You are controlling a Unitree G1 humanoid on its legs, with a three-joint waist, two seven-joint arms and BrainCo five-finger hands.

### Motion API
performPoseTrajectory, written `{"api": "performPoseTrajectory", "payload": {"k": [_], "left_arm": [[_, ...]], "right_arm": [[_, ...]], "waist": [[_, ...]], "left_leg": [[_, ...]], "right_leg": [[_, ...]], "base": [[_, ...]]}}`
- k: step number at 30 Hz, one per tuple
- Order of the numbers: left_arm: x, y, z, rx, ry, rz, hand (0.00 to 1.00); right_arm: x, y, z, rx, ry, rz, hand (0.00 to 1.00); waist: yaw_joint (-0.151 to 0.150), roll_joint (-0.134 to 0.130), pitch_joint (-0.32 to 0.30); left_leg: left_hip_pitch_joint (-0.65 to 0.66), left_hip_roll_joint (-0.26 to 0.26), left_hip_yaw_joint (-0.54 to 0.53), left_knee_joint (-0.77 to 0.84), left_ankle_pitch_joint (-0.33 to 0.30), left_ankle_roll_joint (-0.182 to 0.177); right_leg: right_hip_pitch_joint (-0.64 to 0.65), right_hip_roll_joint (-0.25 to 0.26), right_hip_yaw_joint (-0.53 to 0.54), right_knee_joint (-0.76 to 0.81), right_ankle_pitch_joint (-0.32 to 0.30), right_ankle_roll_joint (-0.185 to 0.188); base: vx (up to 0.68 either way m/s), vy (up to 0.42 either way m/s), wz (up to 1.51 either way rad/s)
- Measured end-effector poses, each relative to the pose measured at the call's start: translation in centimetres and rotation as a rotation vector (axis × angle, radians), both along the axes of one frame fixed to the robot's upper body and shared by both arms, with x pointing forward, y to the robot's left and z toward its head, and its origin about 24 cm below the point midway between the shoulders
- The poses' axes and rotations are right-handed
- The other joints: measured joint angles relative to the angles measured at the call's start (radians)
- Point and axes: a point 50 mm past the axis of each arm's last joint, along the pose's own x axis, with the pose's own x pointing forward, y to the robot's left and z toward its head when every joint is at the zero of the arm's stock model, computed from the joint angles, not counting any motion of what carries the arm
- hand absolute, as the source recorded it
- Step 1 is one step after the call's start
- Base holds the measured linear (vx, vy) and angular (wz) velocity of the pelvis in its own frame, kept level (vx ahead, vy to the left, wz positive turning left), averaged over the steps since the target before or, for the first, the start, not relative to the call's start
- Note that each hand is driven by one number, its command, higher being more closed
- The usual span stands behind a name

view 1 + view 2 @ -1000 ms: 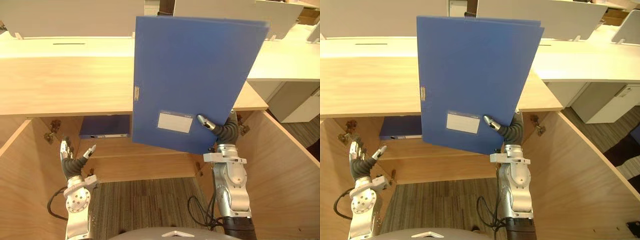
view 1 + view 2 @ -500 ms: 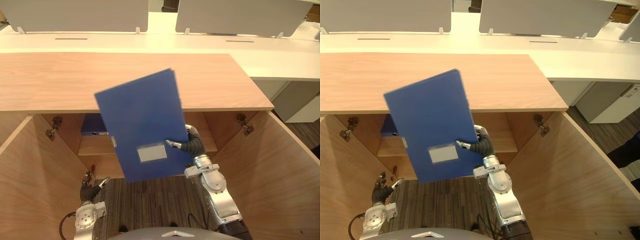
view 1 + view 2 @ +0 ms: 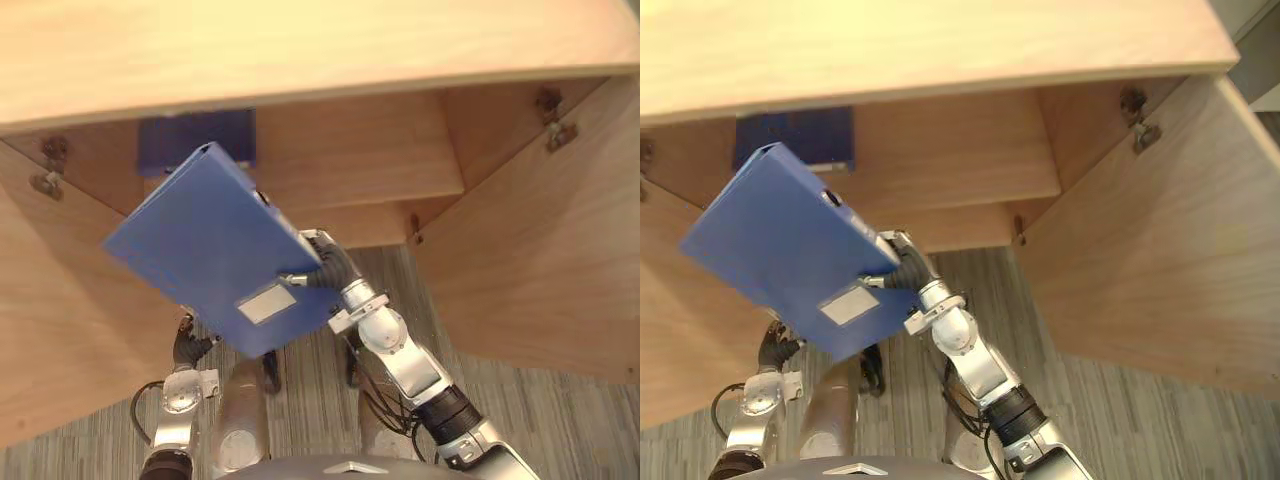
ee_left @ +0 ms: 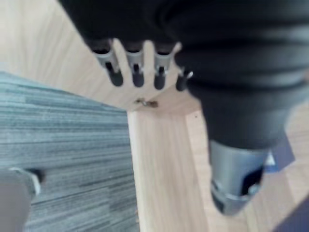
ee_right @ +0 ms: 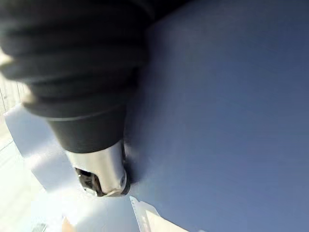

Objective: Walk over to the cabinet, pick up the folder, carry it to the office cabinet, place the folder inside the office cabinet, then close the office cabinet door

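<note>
My right hand (image 3: 322, 268) is shut on the lower edge of a blue folder (image 3: 205, 248) with a white label, thumb on its face. In the right wrist view the thumb (image 5: 102, 170) presses the folder's blue cover (image 5: 231, 116). The folder hangs tilted, spine up, in front of the open office cabinet (image 3: 300, 60), level with its inner shelf (image 3: 400, 185). My left hand (image 3: 187, 346) hangs low beneath the folder, holding nothing. In its wrist view the fingers (image 4: 136, 72) are straight.
A second blue folder (image 3: 196, 140) lies on the shelf at the back left. Both cabinet doors stand wide open: the left door (image 3: 50, 300) and the right door (image 3: 540, 250). Grey striped carpet (image 3: 560, 430) lies below.
The camera has tipped down and come closer to the cabinet. My right hand has lowered the folder from above the cabinet top to the opening and tipped it flatter. The left hand has dropped lower.
</note>
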Motion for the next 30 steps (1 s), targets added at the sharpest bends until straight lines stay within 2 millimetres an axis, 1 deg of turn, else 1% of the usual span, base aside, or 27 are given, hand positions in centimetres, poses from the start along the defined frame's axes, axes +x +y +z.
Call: {"api": "performPoseTrajectory", "payload": {"k": [1,2,4,5,8,9,10,11,13,14,16,18,21,23,25,26,29,30], "left_arm": [[0.1,-0.1,0.2,-0.001,-0.009,-0.003,0.00],[0.6,-0.3,0.7,-0.004,-0.037,-0.006,0.00],[0.8,-0.5,1.0,-0.007,-0.054,-0.008,0.00],[1.3,-0.5,1.4,-0.005,-0.077,-0.012,0.00],[1.7,-0.6,2.1,-0.002,-0.108,-0.015,0.00],[2.2,-0.6,2.6,-0.001,-0.131,-0.020,0.00],[2.7,-0.7,2.9,-0.001,-0.149,-0.025,0.00],[2.9,-0.8,3.2,0.000,-0.160,-0.027,0.00],[3.8,-0.9,4.2,0.002,-0.207,-0.036,0.00],[3.9,-0.9,4.4,0.002,-0.216,-0.038,0.00],[4.5,-1.1,4.8,-0.003,-0.234,-0.043,0.00],[4.9,-1.2,5.2,-0.017,-0.253,-0.041,0.00],[5.5,-1.2,5.9,-0.015,-0.286,-0.044,0.00],[5.6,-1.0,6.2,-0.023,-0.306,-0.032,0.00],[5.9,-0.8,6.6,-0.039,-0.328,-0.018,0.00],[5.9,-0.7,6.7,-0.043,-0.334,-0.013,0.00],[6.1,-0.6,7.5,-0.042,-0.373,-0.008,0.00],[6.1,-0.6,7.6,-0.044,-0.377,-0.007,0.00]], "right_arm": [[-0.2,0.0,0.4,0.001,-0.021,0.006,1.00],[-0.5,0.2,1.9,0.019,-0.086,0.015,1.00],[-0.5,0.2,2.9,0.041,-0.126,0.013,1.00],[-0.4,-0.1,3.7,0.064,-0.160,-0.005,1.00],[-0.2,-0.8,4.5,0.094,-0.188,-0.037,1.00],[0.1,-1.3,4.9,0.120,-0.189,-0.059,1.00],[0.4,-2.0,5.1,0.154,-0.185,-0.088,1.00],[0.6,-2.4,5.3,0.178,-0.182,-0.099,1.00],[1.3,-3.7,6.3,0.270,-0.184,-0.139,1.00],[1.4,-4.0,6.5,0.289,-0.183,-0.144,1.00],[2.0,-5.6,7.3,0.379,-0.180,-0.188,1.00],[2.5,-6.8,8.0,0.458,-0.180,-0.222,1.00],[3.5,-9.3,8.8,0.593,-0.172,-0.298,1.00],[3.8,-10.4,9.4,0.682,-0.175,-0.312,1.00],[4.1,-11.7,10.5,0.803,-0.197,-0.328,1.00],[4.1,-12.0,10.8,0.833,-0.204,-0.327,1.00],[4.4,-13.5,12.7,0.975,-0.259,-0.299,1.00],[4.6,-13.7,13.0,0.997,-0.262,-0.297,1.00]], "waist": [[0.004,0.000,0.001],[0.007,0.002,0.029],[0.009,0.004,0.035],[0.013,0.007,0.047],[0.018,0.008,0.056],[0.022,0.012,0.077],[0.029,0.017,0.083],[0.033,0.016,0.087],[0.041,0.018,0.125],[0.043,0.017,0.132],[0.049,0.018,0.150],[0.054,0.018,0.168],[0.062,0.017,0.172],[0.061,0.016,0.175],[0.062,0.017,0.177],[0.062,0.016,0.177],[0.066,0.017,0.180],[0.067,0.017,0.180]], "left_leg": [[-0.028,0.007,0.000,0.024,-0.007,0.000],[-0.085,0.027,0.000,0.080,-0.023,-0.001],[-0.141,0.045,-0.001,0.131,-0.038,-0.006],[-0.188,0.058,-0.004,0.173,-0.050,-0.006],[-0.255,0.066,-0.012,0.225,-0.064,-0.007],[-0.282,0.069,-0.025,0.258,-0.070,-0.002],[-0.322,0.073,-0.032,0.291,-0.080,-0.001],[-0.340,0.074,-0.035,0.303,-0.083,-0.003],[-0.399,0.074,-0.054,0.347,-0.093,-0.009],[-0.414,0.075,-0.056,0.357,-0.094,-0.009],[-0.466,0.077,-0.070,0.395,-0.102,-0.013],[-0.488,0.080,-0.080,0.416,-0.107,-0.014],[-0.521,0.082,-0.086,0.441,-0.115,-0.020],[-0.540,0.084,-0.091,0.456,-0.119,-0.021],[-0.568,0.085,-0.105,0.469,-0.119,-0.022],[-0.575,0.085,-0.107,0.473,-0.119,-0.022],[-0.613,0.085,-0.119,0.488,-0.119,-0.023],[-0.618,0.085,-0.122,0.488,-0.118,-0.024]], "right_leg": [[-0.028,0.001,0.000,0.023,-0.009,0.002],[-0.088,0.003,-0.001,0.077,-0.022,-0.007],[-0.143,0.010,0.000,0.122,-0.034,-0.011],[-0.189,0.014,0.000,0.160,-0.042,-0.018],[-0.257,0.014,0.001,0.217,-0.057,-0.023],[-0.281,0.011,-0.001,0.253,-0.065,-0.018],[-0.317,0.010,-0.005,0.288,-0.078,-0.019],[-0.337,0.008,-0.005,0.305,-0.085,-0.020],[-0.393,0.002,-0.011,0.360,-0.106,-0.023],[-0.408,0.001,-0.012,0.374,-0.112,-0.027],[-0.457,-0.001,-0.016,0.419,-0.129,-0.030],[-0.477,-0.002,-0.019,0.444,-0.140,-0.033],[-0.513,-0.002,-0.020,0.476,-0.155,-0.037],[-0.531,-0.002,-0.022,0.493,-0.163,-0.038],[-0.554,-0.002,-0.027,0.507,-0.167,-0.040],[-0.559,-0.002,-0.028,0.511,-0.169,-0.040],[-0.587,-0.006,-0.042,0.527,-0.174,-0.043],[-0.589,-0.007,-0.045,0.527,-0.174,-0.043]], "base": [[-0.17,-0.051,-0.10],[-0.11,-0.042,-0.07],[-0.10,-0.029,-0.12],[-0.08,-0.022,-0.11],[-0.07,-0.029,-0.01],[-0.05,-0.031,0.10],[-0.06,-0.041,0.11],[-0.04,-0.037,0.12],[-0.03,-0.066,0.13],[-0.04,-0.095,0.12],[-0.02,-0.091,0.08],[-0.02,-0.085,0.05],[-0.03,-0.087,0.03],[-0.05,-0.086,0.01],[-0.05,-0.078,0.04],[-0.05,-0.068,0.05],[-0.06,-0.066,0.07],[-0.06,-0.059,0.06]]}}
